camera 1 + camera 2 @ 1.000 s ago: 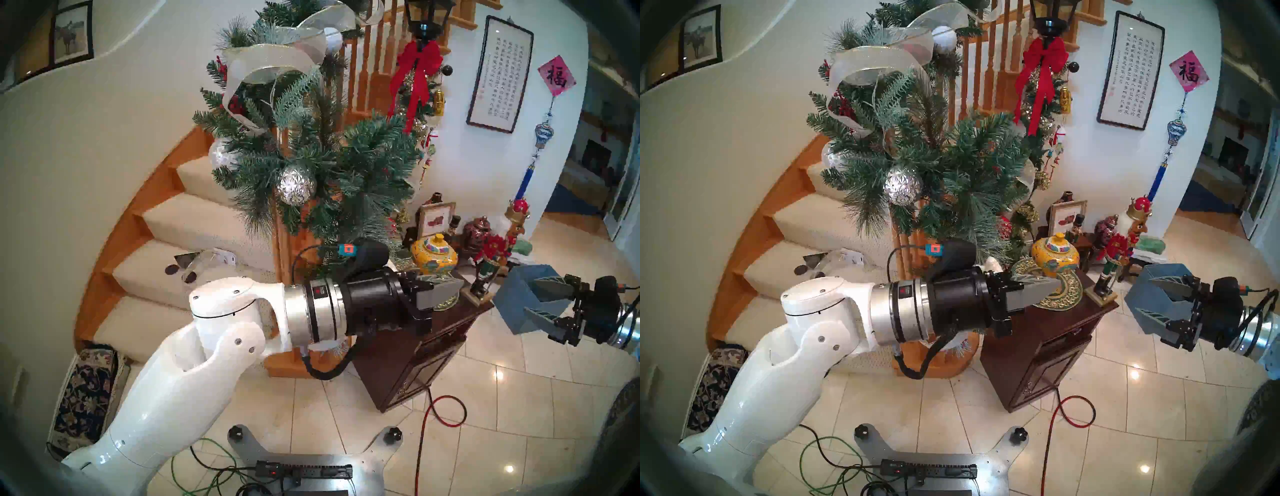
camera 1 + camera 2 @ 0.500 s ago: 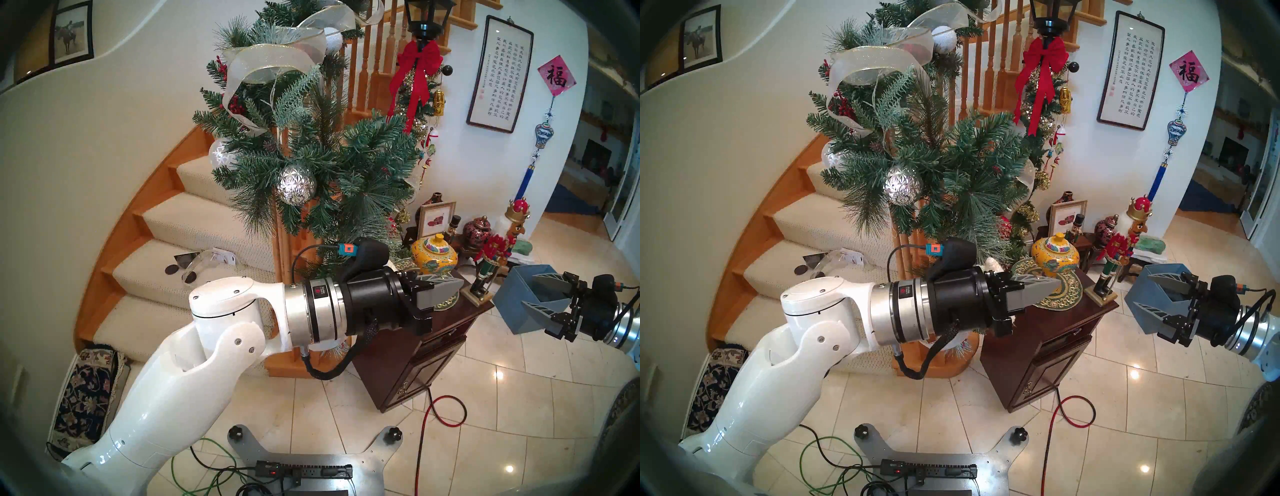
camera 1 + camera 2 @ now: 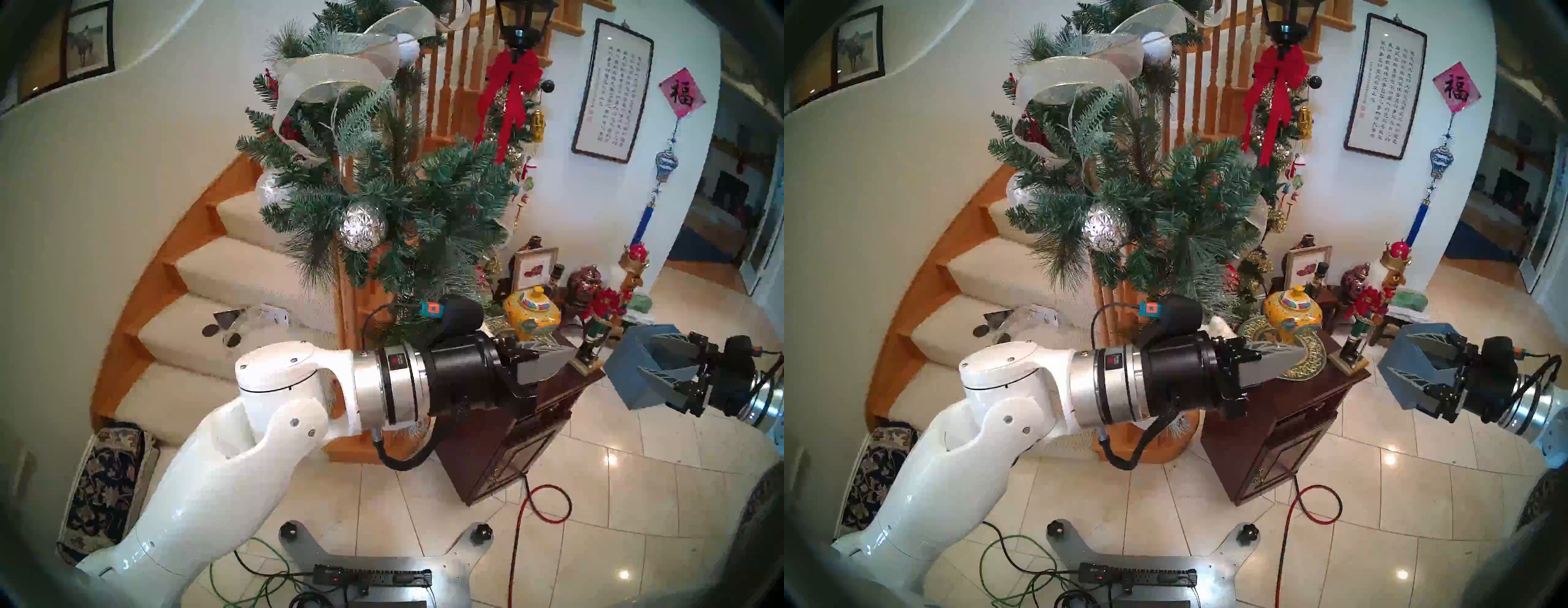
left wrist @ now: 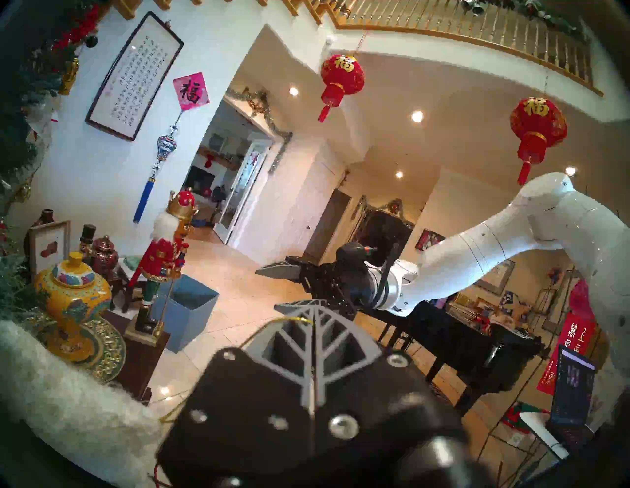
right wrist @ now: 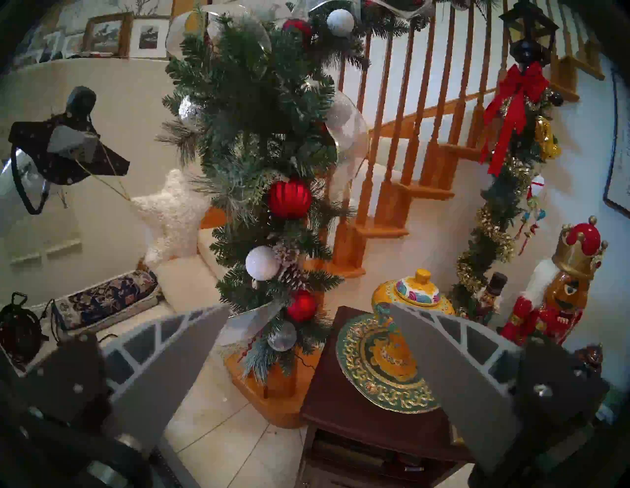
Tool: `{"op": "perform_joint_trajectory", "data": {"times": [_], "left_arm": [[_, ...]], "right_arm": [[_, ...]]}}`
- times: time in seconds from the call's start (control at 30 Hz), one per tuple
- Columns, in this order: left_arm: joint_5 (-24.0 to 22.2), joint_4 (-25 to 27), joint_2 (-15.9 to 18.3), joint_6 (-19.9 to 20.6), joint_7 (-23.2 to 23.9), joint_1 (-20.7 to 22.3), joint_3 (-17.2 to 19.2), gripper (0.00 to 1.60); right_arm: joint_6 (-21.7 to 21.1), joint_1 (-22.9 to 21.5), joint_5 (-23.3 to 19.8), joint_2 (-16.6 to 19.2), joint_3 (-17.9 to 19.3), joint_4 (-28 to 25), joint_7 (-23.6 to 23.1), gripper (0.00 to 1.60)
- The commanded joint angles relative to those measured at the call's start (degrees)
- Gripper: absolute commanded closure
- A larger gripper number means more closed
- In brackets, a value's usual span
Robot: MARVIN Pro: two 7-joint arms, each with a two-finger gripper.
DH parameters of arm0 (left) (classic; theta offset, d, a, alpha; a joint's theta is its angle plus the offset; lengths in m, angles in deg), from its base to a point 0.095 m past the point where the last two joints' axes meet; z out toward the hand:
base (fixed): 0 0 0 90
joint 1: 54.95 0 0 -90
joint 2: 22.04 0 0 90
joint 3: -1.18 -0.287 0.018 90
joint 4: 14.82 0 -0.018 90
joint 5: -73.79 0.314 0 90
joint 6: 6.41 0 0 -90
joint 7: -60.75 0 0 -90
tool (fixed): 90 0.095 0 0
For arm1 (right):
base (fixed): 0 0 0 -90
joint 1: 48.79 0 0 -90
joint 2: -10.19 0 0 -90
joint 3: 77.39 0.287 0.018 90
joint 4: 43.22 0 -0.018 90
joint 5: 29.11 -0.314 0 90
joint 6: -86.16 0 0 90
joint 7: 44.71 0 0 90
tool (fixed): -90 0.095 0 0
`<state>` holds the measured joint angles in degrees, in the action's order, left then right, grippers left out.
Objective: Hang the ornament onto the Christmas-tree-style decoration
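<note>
Pine garland (image 5: 259,143) on the stair post, bushy, springy wire-and-needle sprigs, crowded with silver ribbon, a faceted silver ball (image 3: 362,227), a red ball (image 5: 289,199) and a white glitter ball (image 5: 261,263); likely any stiff outer tip takes a loop. White fuzzy star (image 5: 172,214) hangs just left of the garland's middle in the right wrist view, apart from the needles or barely brushing, can't tell. Looks puffy, soft, very light, not fragile, will swing and snag fuzz on needles. Gold string loop (image 5: 102,177) is thin, slack and slippery, the right place to hold, near its top so the loop stays open. Left gripper (image 5: 73,145) fully closed, pinching that string, star dangling below. Right gripper (image 5: 306,361) jaws spread wide, empty, well right of the star, facing the garland.
</note>
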<state>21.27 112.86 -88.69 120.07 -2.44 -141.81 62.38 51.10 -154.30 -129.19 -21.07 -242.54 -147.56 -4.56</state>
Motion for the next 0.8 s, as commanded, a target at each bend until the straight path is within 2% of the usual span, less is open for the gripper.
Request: {"op": "perform_joint_trajectory", "data": {"times": [0.0,0.23,0.43,0.77], "left_arm": [[0.12,0.64,-0.46,-0.02,-0.12,0.65,-0.14,1.60],[0.00,0.68,-0.40,0.32,-0.25,0.88,-0.39,1.60],[0.48,1.59,1.18,2.21,-0.31,1.56,-0.30,1.60],[-0.14,6.42,2.32,5.65,0.00,3.47,1.44,1.60]], "right_arm": [[0.06,-0.45,-0.11,-0.26,0.15,-0.11,-6.15,0.00],[0.06,-0.47,-0.14,-0.26,0.15,-0.14,-5.86,0.00],[0.06,-0.48,-0.22,-0.27,0.15,-0.14,-5.96,0.00],[0.06,-0.52,-0.49,-0.29,0.15,-0.06,-6.84,0.00]]}}
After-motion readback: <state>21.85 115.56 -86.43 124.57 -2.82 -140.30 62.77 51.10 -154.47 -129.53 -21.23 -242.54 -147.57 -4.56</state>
